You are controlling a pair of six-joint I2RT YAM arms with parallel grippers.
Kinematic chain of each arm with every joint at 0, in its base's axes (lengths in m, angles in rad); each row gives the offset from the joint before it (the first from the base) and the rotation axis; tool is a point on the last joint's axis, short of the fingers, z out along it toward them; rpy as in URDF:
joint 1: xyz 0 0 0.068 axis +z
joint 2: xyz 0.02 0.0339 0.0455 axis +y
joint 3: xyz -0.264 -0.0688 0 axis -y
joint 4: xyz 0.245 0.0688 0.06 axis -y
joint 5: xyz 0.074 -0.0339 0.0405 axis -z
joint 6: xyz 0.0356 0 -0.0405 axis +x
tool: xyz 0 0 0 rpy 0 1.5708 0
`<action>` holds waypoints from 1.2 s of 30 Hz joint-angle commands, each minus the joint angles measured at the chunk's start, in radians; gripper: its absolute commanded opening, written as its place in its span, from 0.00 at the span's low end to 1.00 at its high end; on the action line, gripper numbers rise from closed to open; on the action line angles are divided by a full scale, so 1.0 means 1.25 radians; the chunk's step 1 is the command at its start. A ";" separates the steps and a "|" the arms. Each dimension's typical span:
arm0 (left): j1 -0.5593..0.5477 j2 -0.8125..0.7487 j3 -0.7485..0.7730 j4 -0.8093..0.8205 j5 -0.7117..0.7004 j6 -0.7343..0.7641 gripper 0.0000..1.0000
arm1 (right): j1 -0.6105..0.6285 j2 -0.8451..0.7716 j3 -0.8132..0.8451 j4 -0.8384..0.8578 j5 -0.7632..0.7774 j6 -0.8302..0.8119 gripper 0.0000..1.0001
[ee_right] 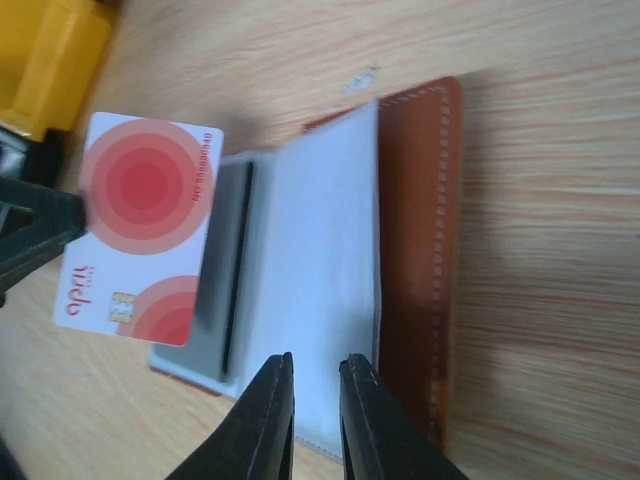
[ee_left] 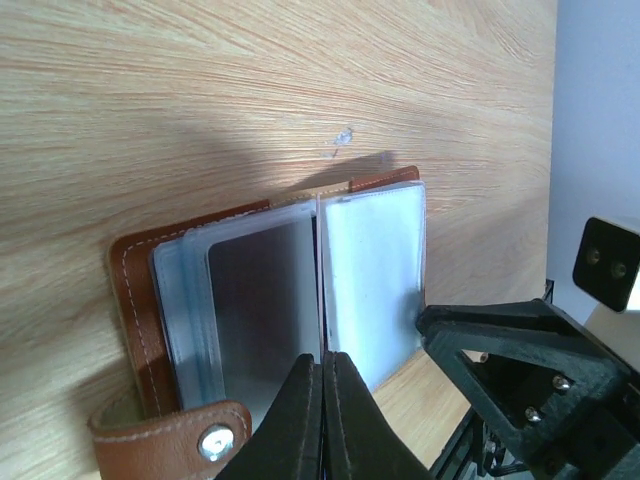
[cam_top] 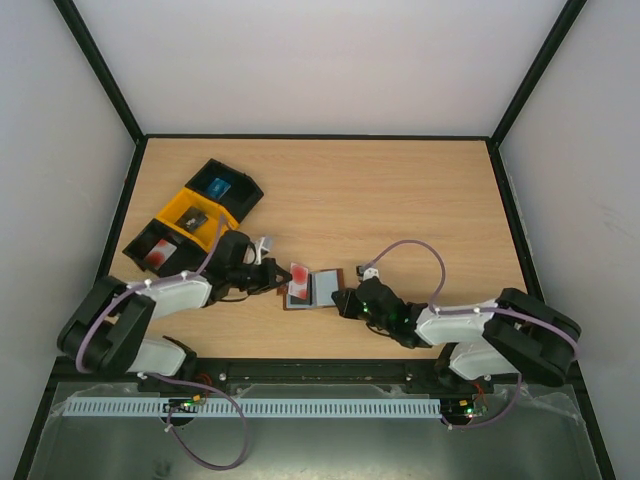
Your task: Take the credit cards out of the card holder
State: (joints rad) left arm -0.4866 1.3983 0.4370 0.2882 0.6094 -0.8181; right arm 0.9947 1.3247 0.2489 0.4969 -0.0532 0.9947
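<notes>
Wallet (ee_right: 420, 240) lying open; my left gripper (ee_left: 322, 375) is pinching the red card (ee_right: 140, 230) fully free, right gripper (ee_right: 315, 375) narrowly parted, grey card (ee_left: 262, 310) remaining.

Left gripper (cam_top: 281, 279) low, fingers pinched together, right gripper (ee_right: 313, 392) low, fingers apparently slightly parted, arms angled inward
</notes>
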 commanded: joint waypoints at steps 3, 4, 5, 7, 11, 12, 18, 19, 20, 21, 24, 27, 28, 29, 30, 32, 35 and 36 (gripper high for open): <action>0.013 -0.083 0.031 -0.131 0.001 0.073 0.03 | 0.003 -0.120 0.041 -0.075 -0.035 -0.088 0.21; 0.013 -0.093 0.035 -0.143 0.012 0.080 0.03 | 0.002 -0.141 0.057 -0.114 -0.031 -0.105 0.23; 0.014 -0.104 0.039 -0.158 0.022 0.089 0.03 | 0.001 -0.167 0.071 -0.152 -0.027 -0.125 0.25; 0.014 -0.126 0.052 -0.190 0.046 0.111 0.03 | -0.006 -0.222 0.095 -0.213 -0.029 -0.162 0.27; 0.014 -0.172 0.067 -0.236 0.115 0.150 0.03 | -0.037 -0.331 0.126 -0.291 -0.096 -0.212 0.32; 0.014 -0.184 0.067 -0.240 0.133 0.154 0.03 | -0.048 -0.348 0.141 -0.311 -0.124 -0.222 0.33; 0.010 -0.239 0.065 -0.223 0.255 0.129 0.03 | -0.090 -0.355 0.181 -0.355 -0.295 -0.266 0.37; 0.009 -0.247 0.069 -0.227 0.264 0.133 0.03 | -0.095 -0.354 0.178 -0.345 -0.320 -0.262 0.39; 0.008 -0.254 0.072 -0.233 0.271 0.139 0.03 | -0.100 -0.352 0.175 -0.331 -0.343 -0.256 0.42; 0.008 -0.258 0.075 -0.242 0.280 0.146 0.03 | -0.105 -0.348 0.171 -0.316 -0.368 -0.249 0.46; 0.004 -0.266 0.080 -0.256 0.303 0.155 0.03 | -0.124 -0.331 0.155 -0.258 -0.423 -0.216 0.52; -0.006 -0.278 0.076 -0.240 0.323 0.148 0.03 | -0.143 -0.302 0.144 -0.201 -0.480 -0.191 0.52; -0.010 -0.280 0.075 -0.237 0.327 0.146 0.03 | -0.145 -0.292 0.143 -0.187 -0.491 -0.184 0.52; -0.013 -0.282 0.076 -0.235 0.332 0.146 0.03 | -0.146 -0.283 0.143 -0.179 -0.497 -0.180 0.51; -0.016 -0.284 0.076 -0.234 0.335 0.146 0.03 | -0.147 -0.275 0.144 -0.172 -0.504 -0.178 0.51; -0.020 -0.289 0.076 -0.235 0.340 0.148 0.03 | -0.150 -0.265 0.142 -0.151 -0.519 -0.170 0.49; -0.024 -0.289 0.075 -0.235 0.346 0.149 0.03 | -0.151 -0.250 0.147 -0.162 -0.512 -0.178 0.45; -0.025 -0.289 0.074 -0.235 0.347 0.150 0.03 | -0.153 -0.248 0.146 -0.160 -0.513 -0.180 0.45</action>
State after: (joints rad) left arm -0.5098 1.0504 0.5098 0.0036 1.0012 -0.6453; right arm 0.8116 1.0027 0.4332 0.2485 -0.6567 0.7670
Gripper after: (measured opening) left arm 0.030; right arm 0.459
